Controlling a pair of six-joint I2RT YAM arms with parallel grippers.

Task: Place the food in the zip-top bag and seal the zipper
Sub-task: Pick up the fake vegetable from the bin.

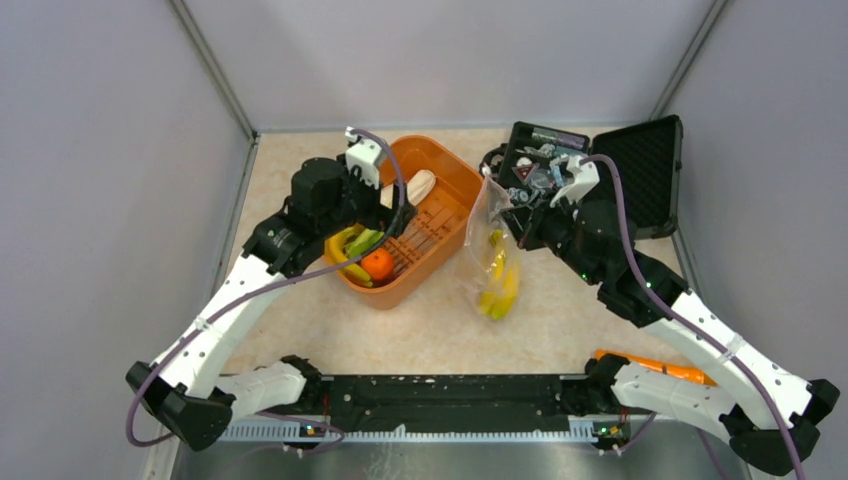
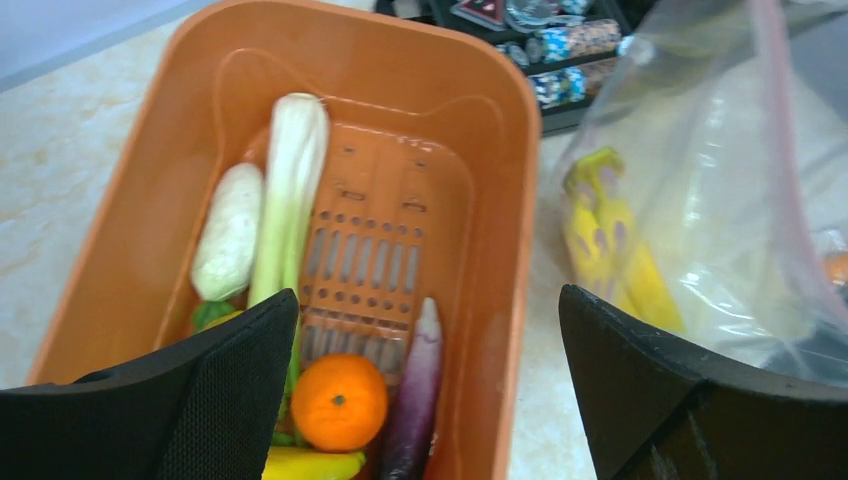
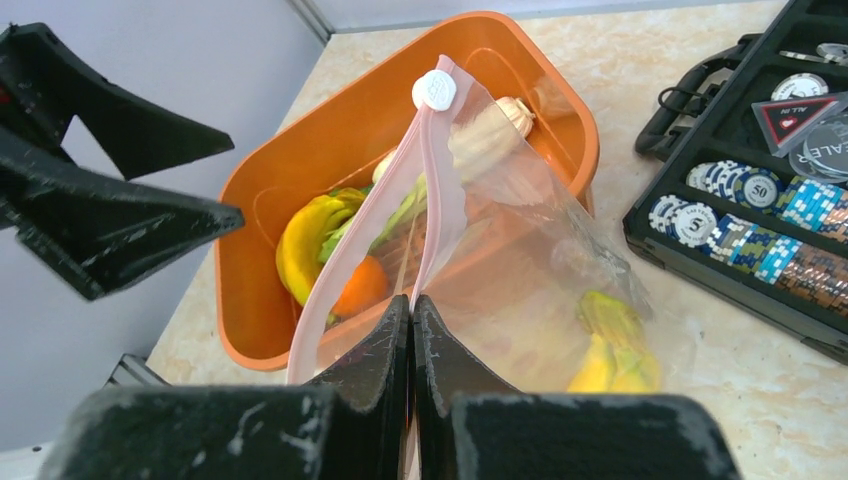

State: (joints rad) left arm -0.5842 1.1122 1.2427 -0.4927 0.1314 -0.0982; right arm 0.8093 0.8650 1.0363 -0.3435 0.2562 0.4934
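My right gripper (image 3: pixel 412 300) is shut on one pinkish zipper (image 3: pixel 435 170) strip, holding the clear zip-top bag (image 1: pixel 488 235) up with its mouth parted. Yellow bananas (image 3: pixel 610 355) lie in the bag's bottom. My left gripper (image 2: pixel 428 300) hangs open over the near end of the orange basket (image 2: pixel 515 200), holding nothing. More food lies in the basket: an orange (image 2: pixel 338 400), a purple eggplant (image 2: pixel 415 385), a pale green stalk (image 2: pixel 290 190), a whitish piece (image 2: pixel 228 230) and a banana (image 2: pixel 310 465).
An open black case (image 1: pixel 640 160) of chips and trinkets stands at the back right, just behind the bag. An orange object (image 1: pixel 655 366) lies by the right arm's base. Grey walls close in both sides and the back.
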